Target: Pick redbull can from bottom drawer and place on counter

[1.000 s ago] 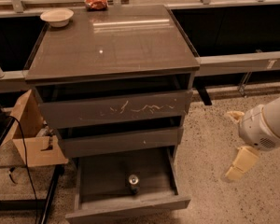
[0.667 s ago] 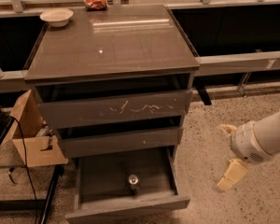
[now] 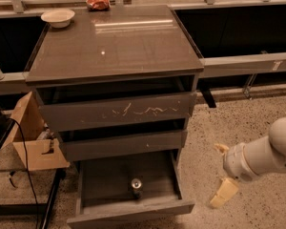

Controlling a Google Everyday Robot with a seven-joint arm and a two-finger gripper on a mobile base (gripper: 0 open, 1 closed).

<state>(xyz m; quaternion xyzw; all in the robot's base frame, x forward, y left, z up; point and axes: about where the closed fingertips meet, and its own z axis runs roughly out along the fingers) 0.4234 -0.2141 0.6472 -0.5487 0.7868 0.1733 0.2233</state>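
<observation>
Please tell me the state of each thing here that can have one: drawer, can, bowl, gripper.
bottom drawer: pulled open.
redbull can: upright inside the bottom drawer, not held.
white bowl: upright on the back left corner of the counter.
gripper: open, empty, low, to the right of the bottom drawer.

Probably a lab or office: speckled floor (image 3: 257, 123), cardboard box (image 3: 32, 144) (cable (image 3: 24, 151) beside it), robot pincer (image 3: 223, 171) beside the cabinet (image 3: 114, 112).
</observation>
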